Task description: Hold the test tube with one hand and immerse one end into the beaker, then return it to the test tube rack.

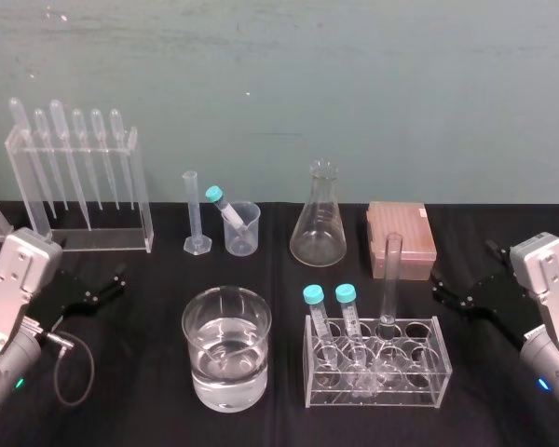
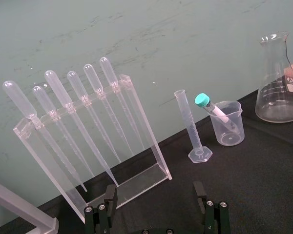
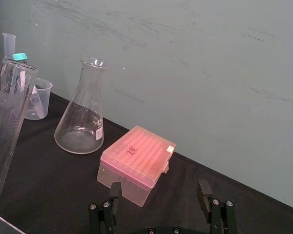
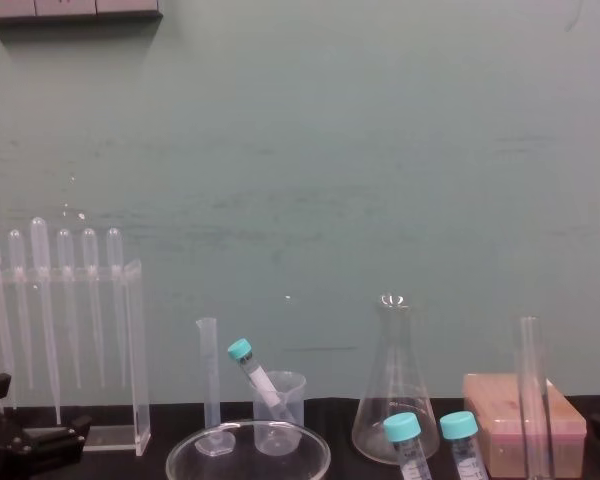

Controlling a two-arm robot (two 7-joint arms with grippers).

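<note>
Head view shows the test tube [image 1: 392, 276] standing upright in the test tube rack [image 1: 427, 365], a low clear rack at the front of the black tabletop [image 1: 489, 396]. The tube is in a back hole of the rack, and its open rim reaches well above the rack. Two teal-capped tubes [image 1: 345, 315] stand in the same rack, to the left of it. The beaker [image 1: 226, 349], a wide glass one with clear liquid in it, stands just beside the rack on its left, not touching it.

Behind the rack are a conical flask [image 1: 319, 219] and a pink box [image 1: 401, 235]. Farther left stands a clear pipette stand [image 1: 142, 200].

The left end effector [image 2: 155, 196] is low over the tabletop at the left side, near the pipette stand, with its fingers [image 2: 110, 197] apart and nothing between them. The right end effector [image 3: 159, 191] is at the right side, well apart from the rack, facing the pink box. Its fingers are also apart and hold nothing.
</note>
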